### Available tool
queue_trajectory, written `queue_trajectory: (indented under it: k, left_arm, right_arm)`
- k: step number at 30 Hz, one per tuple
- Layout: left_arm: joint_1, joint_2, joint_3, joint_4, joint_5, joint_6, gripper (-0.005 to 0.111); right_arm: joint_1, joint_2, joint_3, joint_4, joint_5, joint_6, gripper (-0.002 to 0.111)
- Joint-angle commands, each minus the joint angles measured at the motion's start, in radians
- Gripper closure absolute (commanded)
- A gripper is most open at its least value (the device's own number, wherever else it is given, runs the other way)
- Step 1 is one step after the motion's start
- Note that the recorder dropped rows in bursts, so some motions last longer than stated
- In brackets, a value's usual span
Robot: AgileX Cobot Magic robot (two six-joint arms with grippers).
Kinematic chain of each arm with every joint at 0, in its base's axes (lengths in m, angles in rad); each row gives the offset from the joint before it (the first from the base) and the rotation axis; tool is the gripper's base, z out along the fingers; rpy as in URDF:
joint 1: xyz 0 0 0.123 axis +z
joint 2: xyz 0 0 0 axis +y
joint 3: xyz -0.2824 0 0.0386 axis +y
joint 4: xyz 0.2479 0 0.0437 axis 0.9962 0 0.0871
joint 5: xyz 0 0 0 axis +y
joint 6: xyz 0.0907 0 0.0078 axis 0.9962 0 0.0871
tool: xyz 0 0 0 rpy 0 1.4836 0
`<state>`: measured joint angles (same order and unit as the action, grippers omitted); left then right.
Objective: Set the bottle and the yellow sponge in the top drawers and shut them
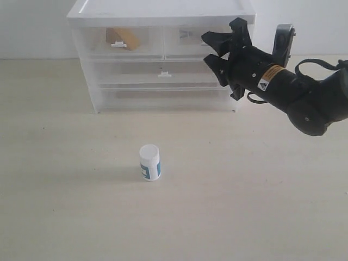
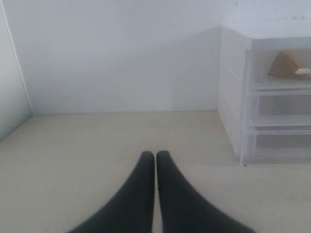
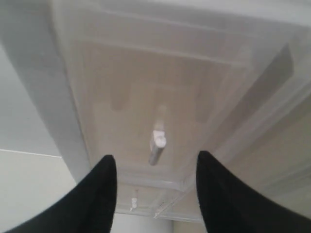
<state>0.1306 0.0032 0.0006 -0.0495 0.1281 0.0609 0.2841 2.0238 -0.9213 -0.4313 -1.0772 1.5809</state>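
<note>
The bottle (image 1: 149, 162) stands upright on the table, white with a teal-blue label, well in front of the drawer unit and apart from both grippers. The yellow sponge (image 1: 122, 38) lies inside the top left drawer (image 1: 89, 42), whose front looks pushed in; the left wrist view also shows the sponge (image 2: 286, 65). My right gripper (image 1: 207, 48) hangs open just in front of the top right drawer (image 1: 182, 46). Its small tab handle (image 3: 159, 140) sits beyond the spread fingers of the right gripper (image 3: 155, 158), which holds nothing. My left gripper (image 2: 155, 154) is shut and empty, well above the table beside the unit.
The white drawer unit (image 1: 163, 11) stands at the back against the wall, with wider drawers (image 1: 163, 76) below the top pair. A wall corner (image 2: 19, 87) lies beyond the left gripper. The right arm (image 1: 304, 92) reaches in from the right.
</note>
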Motion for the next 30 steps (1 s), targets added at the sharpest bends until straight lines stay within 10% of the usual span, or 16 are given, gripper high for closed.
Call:
queue_trajectory:
  k: [1,3,24,30]
  left_arm:
    - [0.003,-0.003,-0.001,-0.004,-0.004,0.001,0.103]
    - [0.003,-0.003,-0.001,-0.004,-0.004,0.001,0.103]
    - [0.003,-0.003,-0.001,-0.004,-0.004,0.001,0.103]
    - [0.003,-0.003,-0.001,-0.004,-0.006,0.001,0.103]
  right_arm:
    - [0.004,0.005,-0.011,0.034,-0.012,-0.002,0.090]
    - [0.004,0.005,-0.011,0.053,-0.012,0.000,0.108]
    - [0.004,-0.136,0.417,-0.242,-0.144,-0.206,0.108]
    - [0.006,-0.174,0.422,-0.333,-0.083,-0.295,0.084]
